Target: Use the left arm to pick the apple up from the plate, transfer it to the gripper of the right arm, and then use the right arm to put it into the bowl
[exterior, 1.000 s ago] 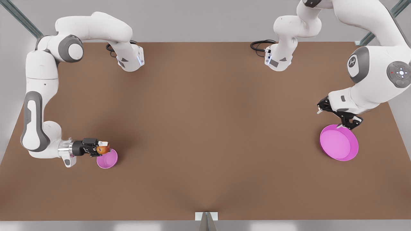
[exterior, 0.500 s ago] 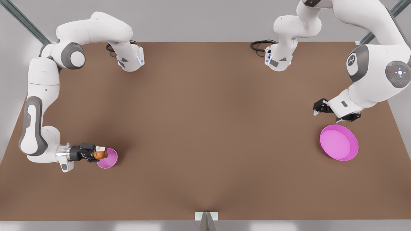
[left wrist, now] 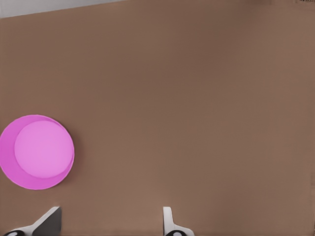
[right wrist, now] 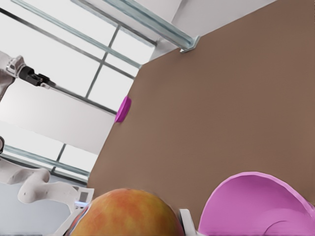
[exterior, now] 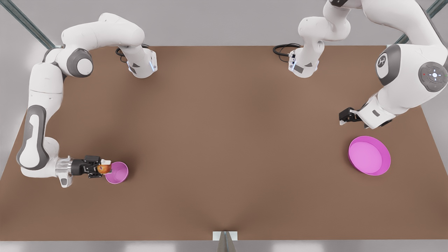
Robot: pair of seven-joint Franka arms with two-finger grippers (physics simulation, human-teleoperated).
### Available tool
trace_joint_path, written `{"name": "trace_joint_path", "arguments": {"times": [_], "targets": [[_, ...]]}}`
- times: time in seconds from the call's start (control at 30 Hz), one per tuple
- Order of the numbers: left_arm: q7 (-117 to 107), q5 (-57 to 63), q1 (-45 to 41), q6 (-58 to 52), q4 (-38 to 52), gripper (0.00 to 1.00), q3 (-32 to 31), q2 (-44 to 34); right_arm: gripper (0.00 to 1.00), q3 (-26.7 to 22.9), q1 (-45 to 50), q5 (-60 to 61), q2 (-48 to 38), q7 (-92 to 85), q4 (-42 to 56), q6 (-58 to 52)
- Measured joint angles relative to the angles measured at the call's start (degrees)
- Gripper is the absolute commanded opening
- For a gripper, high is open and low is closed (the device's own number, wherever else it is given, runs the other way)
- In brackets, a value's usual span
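Now the right gripper, low at the front view's left, is clamped on the apple, its fingers pointing toward three o'clock and reaching over the nine o'clock rim of the bowl. Whether the apple sits just above the rim or touches it is hard to judge from overhead. From the right wrist view the apple bulges large between the fingers, with the bowl just beside it, and the plate lies edge-on far across the table. Behind the gripper a silver cuff joins the right arm, which bends up toward twelve o'clock along the table's edge. The left gripper hangs at the front view's right, about eleven o'clock of the plate and well clear of it. Its fingers stand spread with nothing between them, and the plate lies bare below. The left arm rises behind it. The brown table carries bowl and plate far apart.
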Motion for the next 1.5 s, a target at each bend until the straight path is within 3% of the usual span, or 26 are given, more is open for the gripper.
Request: {"name": "trace_joint_path", "arguments": {"times": [0.37, 0.87, 0.9, 0.97, 1.2, 1.27, 1.5], "targets": [[-4.8, 0.1, -0.7, -0.3, 0.0, 1.0, 0.0, 0.0, 0.69, -0.1, 2.2, -10.2, -0.7, 0.2, 2.9, 3.2], [-8.1, 0.1, -0.8, -0.3, 0.0, 1.0, -0.1, 0.0, 0.69, 0.3, 3.9, -12.0, -0.4, 5.1, 3.0, 6.1], [-8.3, 0.1, -0.8, -0.3, 0.0, 1.0, -0.1, 0.0, 0.73, 0.3, 4.0, -12.0, -0.4, 5.4, 3.0, 6.3], [-8.5, 0.1, -0.8, -0.3, 0.0, 1.0, 0.0, 0.0, 1.0, 0.3, 4.0, -12.0, -0.4, 5.8, 3.0, 6.5], [-9.2, 0.1, -0.8, -0.3, 0.0, 1.0, -0.1, -0.1, 1.0, 0.0, 4.0, -12.3, -1.0, 6.9, 3.0, 6.7], [-9.4, 0.1, -0.8, -0.3, 0.1, 1.0, -0.1, -0.1, 1.0, 0.2, 5.1, -17.9, -4.3, 7.2, 5.6, 6.7], [-9.8, 0.1, -0.8, -0.4, 0.1, 1.0, -0.1, 0.0, 1.0, 2.4, 19.3, -52.3, -28.0, 14.4, 8.8, 3.0]]}}
